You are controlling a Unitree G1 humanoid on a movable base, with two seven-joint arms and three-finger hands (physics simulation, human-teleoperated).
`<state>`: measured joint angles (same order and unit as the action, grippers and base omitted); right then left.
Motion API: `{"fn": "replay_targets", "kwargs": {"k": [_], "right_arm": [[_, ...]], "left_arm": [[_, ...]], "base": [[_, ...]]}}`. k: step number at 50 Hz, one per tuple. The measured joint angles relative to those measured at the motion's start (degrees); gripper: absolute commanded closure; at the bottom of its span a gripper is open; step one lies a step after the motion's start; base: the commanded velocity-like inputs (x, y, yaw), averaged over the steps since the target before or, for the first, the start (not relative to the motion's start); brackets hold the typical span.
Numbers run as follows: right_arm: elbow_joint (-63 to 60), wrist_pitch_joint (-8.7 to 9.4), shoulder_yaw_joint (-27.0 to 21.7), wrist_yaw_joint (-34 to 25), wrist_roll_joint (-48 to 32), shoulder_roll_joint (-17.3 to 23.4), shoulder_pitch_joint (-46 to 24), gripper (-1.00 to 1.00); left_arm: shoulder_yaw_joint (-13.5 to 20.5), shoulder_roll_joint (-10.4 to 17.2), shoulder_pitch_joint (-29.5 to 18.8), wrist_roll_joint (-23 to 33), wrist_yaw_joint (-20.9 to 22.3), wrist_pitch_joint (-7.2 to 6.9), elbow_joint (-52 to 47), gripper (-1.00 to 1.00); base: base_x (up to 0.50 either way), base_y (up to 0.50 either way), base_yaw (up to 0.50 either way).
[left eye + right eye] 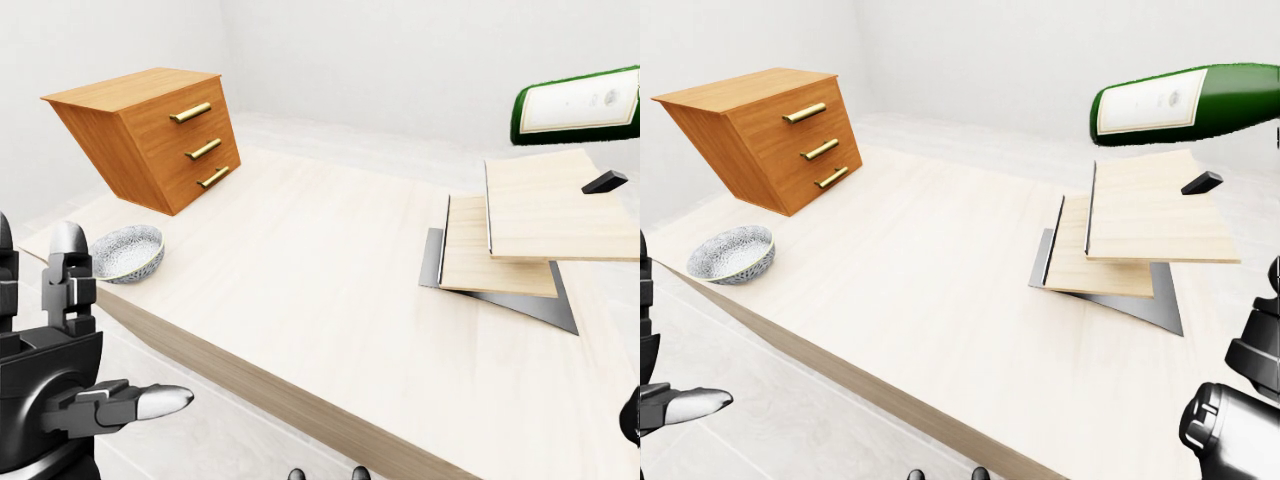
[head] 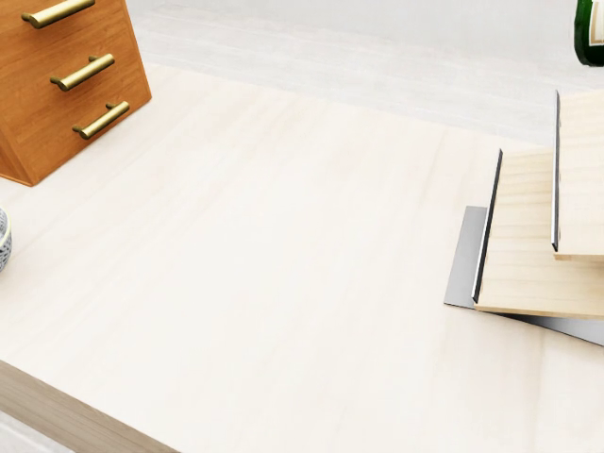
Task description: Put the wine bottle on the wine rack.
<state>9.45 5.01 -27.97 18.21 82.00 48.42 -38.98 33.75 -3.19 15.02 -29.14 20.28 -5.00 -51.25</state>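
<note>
A green wine bottle [image 1: 1180, 100] with a white label hangs on its side in the air, just above the top board of the wine rack [image 1: 1130, 225]. The rack is two stepped pale wood boards on a grey metal base, at the table's right. The bottle's neck runs off the right edge of the right-eye view, where my right hand grips it out of sight. A black piece of the rack shows under the bottle, and my right forearm [image 1: 1240, 400] shows at the bottom right. My left hand [image 1: 75, 330] stands open and empty at the bottom left of the left-eye view.
A wooden chest of drawers [image 1: 160, 135] with brass handles stands tilted at the table's upper left. A patterned grey bowl [image 1: 127, 252] sits below it near the table's edge [image 1: 300, 400]. White floor and walls surround the pale wooden table.
</note>
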Motion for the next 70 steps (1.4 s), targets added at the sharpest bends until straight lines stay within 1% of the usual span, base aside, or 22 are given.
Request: {"fn": "replay_targets", "kwargs": {"k": [6, 16, 29, 39, 48, 62, 70], "right_arm": [[2.9, 0.0, -1.0, -0.9, 2.5, 2.7, 1.0, 1.0], [8.4, 0.0, -2.4, -2.6, 5.5, 5.4, 2.9, 1.0], [17.4, 0.0, -1.1, -7.4, 4.4, 7.7, 2.7, 1.0], [24.7, 0.0, 0.9, -11.0, 2.5, 9.1, -1.0, 1.0], [30.8, 0.0, 3.2, -14.7, -0.4, 9.6, -5.1, 1.0], [42.8, 0.0, 6.8, -21.8, -7.5, 8.5, -12.7, 1.0], [48.3, 0.0, 8.0, -24.4, -11.5, 7.3, -16.6, 1.0]], "left_arm": [[-0.1, -0.1, 0.1, 0.1, -0.1, 0.0, -0.2, -1.0], [-0.8, -0.4, 0.4, 0.8, -0.1, 0.0, -0.4, -1.0], [-1.5, -0.6, 0.4, 1.4, -0.2, 0.0, -0.7, -1.0], [-1.7, -0.5, 0.3, 1.5, -0.4, 0.0, -1.1, -1.0], [-1.7, -0.4, 0.2, 1.5, -0.6, 0.0, -1.5, -1.0], [-2.6, -0.4, 0.0, 2.3, -0.7, 0.0, -1.3, -1.0], [-2.8, -0.5, 0.1, 2.6, -0.7, 0.0, -1.1, -1.0]], "base": [[0.0, 0.0, 0.0], [0.0, 0.0, 0.0], [0.0, 0.0, 0.0], [0.0, 0.0, 0.0], [0.0, 0.0, 0.0], [0.0, 0.0, 0.0], [0.0, 0.0, 0.0]]}}
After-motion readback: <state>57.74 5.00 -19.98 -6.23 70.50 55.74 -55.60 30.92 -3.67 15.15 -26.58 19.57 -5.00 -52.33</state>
